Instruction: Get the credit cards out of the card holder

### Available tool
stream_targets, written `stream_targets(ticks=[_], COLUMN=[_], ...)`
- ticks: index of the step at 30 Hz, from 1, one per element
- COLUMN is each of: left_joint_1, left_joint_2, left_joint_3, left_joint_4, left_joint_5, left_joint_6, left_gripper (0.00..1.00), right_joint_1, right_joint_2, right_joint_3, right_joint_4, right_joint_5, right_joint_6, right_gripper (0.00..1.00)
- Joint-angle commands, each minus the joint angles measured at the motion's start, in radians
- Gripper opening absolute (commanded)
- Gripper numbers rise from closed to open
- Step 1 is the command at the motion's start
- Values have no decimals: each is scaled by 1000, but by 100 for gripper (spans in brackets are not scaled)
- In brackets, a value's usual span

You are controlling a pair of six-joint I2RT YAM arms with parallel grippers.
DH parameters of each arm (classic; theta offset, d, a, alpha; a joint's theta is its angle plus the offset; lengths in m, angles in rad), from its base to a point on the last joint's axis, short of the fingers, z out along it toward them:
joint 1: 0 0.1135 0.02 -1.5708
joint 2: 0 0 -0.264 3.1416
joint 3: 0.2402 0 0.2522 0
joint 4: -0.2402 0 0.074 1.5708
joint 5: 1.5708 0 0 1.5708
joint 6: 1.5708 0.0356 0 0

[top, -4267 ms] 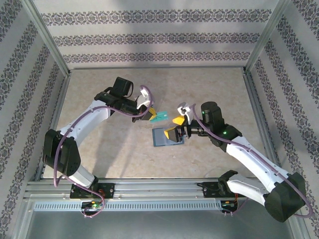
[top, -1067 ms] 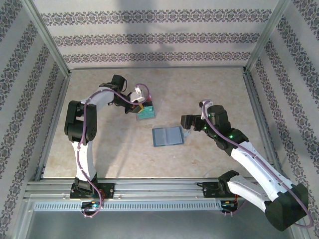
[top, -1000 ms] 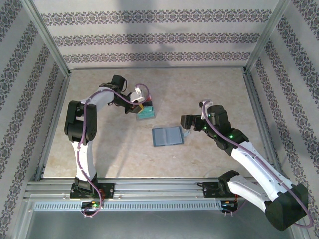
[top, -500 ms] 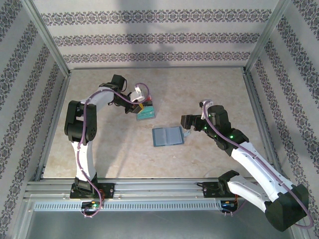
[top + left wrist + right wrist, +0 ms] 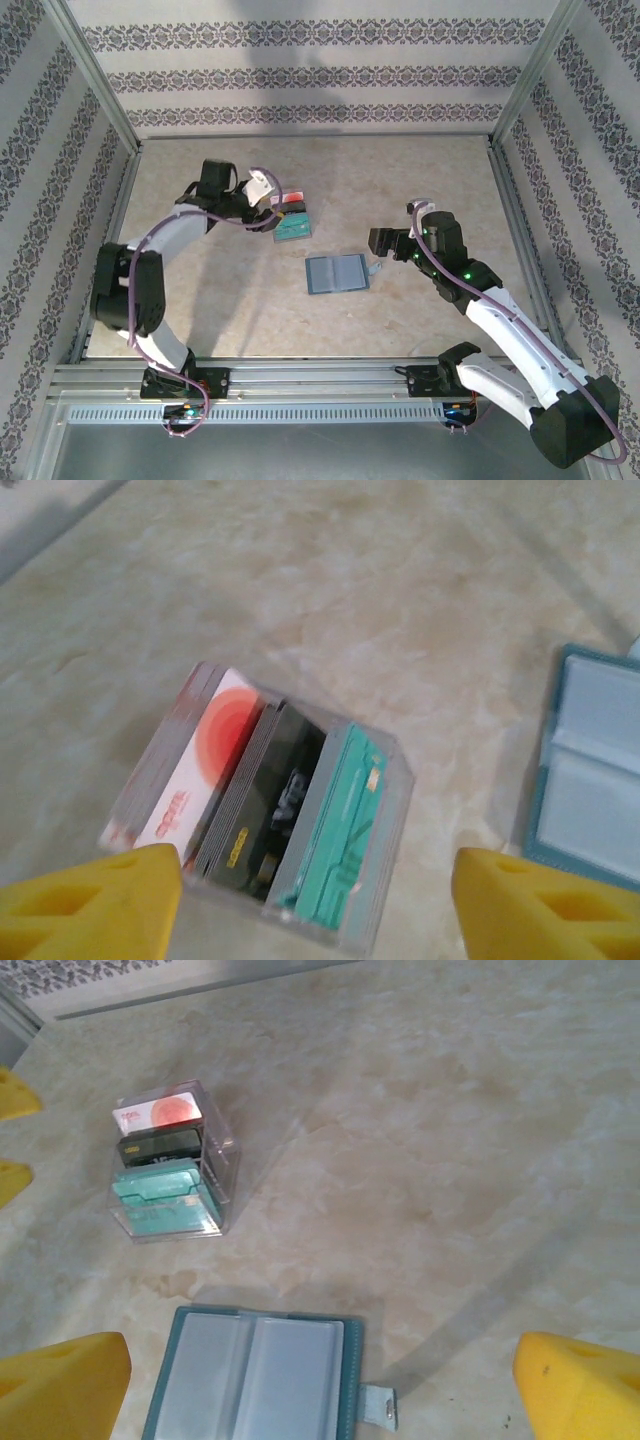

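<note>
The credit cards stand on edge in a small clear box (image 5: 265,805): a whitish-red card (image 5: 195,770), a black card (image 5: 270,795) and a teal-green card (image 5: 345,825). My left gripper (image 5: 315,905) is open just short of the box, its yellow fingertips (image 5: 90,900) wide apart and holding nothing. The slate-blue card holder (image 5: 250,1375) lies open and flat on the table with its slots up and its closure tab (image 5: 382,1407) to the right. My right gripper (image 5: 320,1390) hangs open above it, touching nothing. From above, the box (image 5: 293,224), the card holder (image 5: 336,273) and both grippers, left (image 5: 270,208) and right (image 5: 380,248), show mid-table.
The beige marbled table (image 5: 400,180) is bounded by metal rails (image 5: 505,200) and patterned walls. The left gripper's yellow fingertips (image 5: 10,1095) show at the left edge of the right wrist view, beside the box (image 5: 170,1160).
My left gripper has opened and drawn back to the left from the box, leaving the teal-green card in it; its arm has swung lower. The right arm has moved back to the right.
</note>
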Motion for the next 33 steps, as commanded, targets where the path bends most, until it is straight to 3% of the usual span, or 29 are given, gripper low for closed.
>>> stream_targets(ticks=[1,5,11,15,24,33], left_joint_1=[-11,-12,-10,-2,82,94], left_joint_2=[-104,-234,-394,-439,-349,-213], left_joint_3=[-148,-316,-550,-628,-736,-699], left_joint_4=[295,377,484,502,752,918], left_joint_5=[-249,-456,-735,-860,-857,-791], left_joint_6=[-240,-355,-464,-467,-435,-481], left_gripper=[89,100,100,99,99,99], right_joint_1=[-15,-29,-33,-33,-45,-73], right_joint_2=[-4,11,7,-11,-46,-25], right_joint_3=[-20,-33,-67,-108,-188,-215], right_joint_4=[25,43,94,155,265,340], right_joint_5=[67,96,152,203,296,342], right_joint_6=[-21,-40,-105,-147,-201,-266], right_gripper=[98,98,98,98,98,98])
